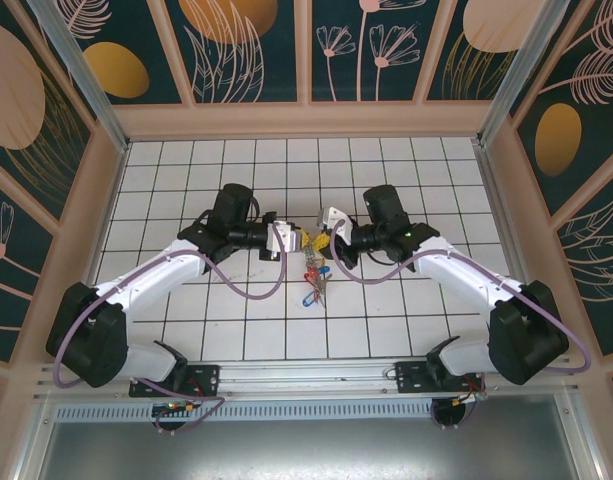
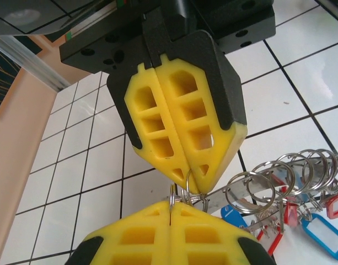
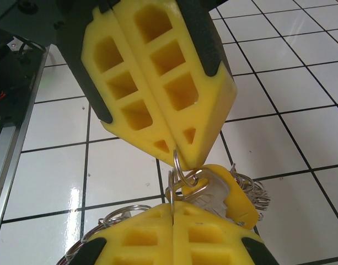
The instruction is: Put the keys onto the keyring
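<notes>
**Item: keys** [image 1: 314,280]. A bunch with red and blue plastic tags, in the middle of the white tiled table [image 1: 416,320]. In the top view it trails toward 6 o'clock from the point where the two grippers meet.
- The left wrist view shows a row of small split rings [image 2: 301,165] at 3 to 4 o'clock of the pinch point.
- Below the rings are a red tag [image 2: 335,207] and a blue tag [image 2: 323,234].
- In the right wrist view, a yellow-headed key [image 3: 235,199] with a silver blade sits just at 4 o'clock of the pinch, next to the right gripper's pads.

**Item: keyring** [image 2: 262,185]. It shows as a flat grey strip passing through the split rings. Its full outline cannot be made out.

**Item: wire loop** [image 3: 177,165]. A thin silver ring, upright, bridging the tips of the two grippers.

**Item: left gripper** [image 1: 305,241]. It is at 9 o'clock of the loop. The yellow pads are pressed together, nipping one end of the wire loop at their tips.

**Item: right gripper** [image 1: 325,239]. It is at 3 o'clock of the loop, tip to tip with the left. The pads are closed, pinching the loop's other end.

**Surroundings:** both white arms reach in from 7 and 5 o'clock.
</notes>
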Robot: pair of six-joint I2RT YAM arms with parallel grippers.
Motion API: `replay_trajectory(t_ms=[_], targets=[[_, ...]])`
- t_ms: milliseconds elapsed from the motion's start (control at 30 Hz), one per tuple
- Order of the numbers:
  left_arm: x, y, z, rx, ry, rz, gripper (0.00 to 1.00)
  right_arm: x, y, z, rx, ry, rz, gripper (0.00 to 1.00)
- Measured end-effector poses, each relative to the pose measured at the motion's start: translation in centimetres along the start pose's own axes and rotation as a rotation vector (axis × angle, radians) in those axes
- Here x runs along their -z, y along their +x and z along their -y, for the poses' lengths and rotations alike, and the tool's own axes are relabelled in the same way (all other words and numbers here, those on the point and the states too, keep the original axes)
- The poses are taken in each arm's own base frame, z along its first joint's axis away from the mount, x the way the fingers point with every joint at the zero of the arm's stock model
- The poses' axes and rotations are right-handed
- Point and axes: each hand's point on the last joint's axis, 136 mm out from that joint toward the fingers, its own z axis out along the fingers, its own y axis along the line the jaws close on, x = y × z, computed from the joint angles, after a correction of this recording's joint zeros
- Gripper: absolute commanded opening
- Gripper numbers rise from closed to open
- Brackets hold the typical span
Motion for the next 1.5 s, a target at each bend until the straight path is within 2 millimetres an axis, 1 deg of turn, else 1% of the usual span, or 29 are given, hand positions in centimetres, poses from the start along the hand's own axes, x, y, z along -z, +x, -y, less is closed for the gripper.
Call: replay_trajectory(t_ms=[200,400,600,800,967,1167,1300,1500], targets=[[0.1,0.4,0.1,-0.028,-0.011,-0.02,0.0,0.1,0.0,-0.2,-0.012,-0.016,0.003,0.0],[0.6,0.7,-0.9,-0.04,-0.065,-0.069,0.0,0.3,0.0,-0.6,-0.013,-0.03,-0.025,0.0],[1.7,-0.5,-2.1,-0.055,-0.132,-0.064,0.0,0.3,0.4,-1.1,-0.014,-0.046,-0.05,0.0],[2.7,-1.4,-2.7,-0.076,-0.169,-0.064,0.0,0.4,1.0,-1.0,-0.021,-0.035,-0.076,0.0],[3.3,-0.5,-2.2,-0.09,-0.159,-0.11,0.0,0.4,1.3,-0.8,-0.011,-0.021,-0.094,0.0],[3.2,1.2,-0.1,-0.069,-0.091,-0.147,0.0,0.7,0.2,-0.7,0.033,-0.023,-0.102,0.0],[3.0,1.8,0.9,-0.053,-0.064,-0.15,0.0,0.1,-0.6,-0.7,0.066,-0.043,-0.104,0.0],[2.9,1.9,1.3,-0.053,-0.05,-0.143,0.0,-1.0,0.1,-1.1,0.06,-0.093,-0.136,0.0]])
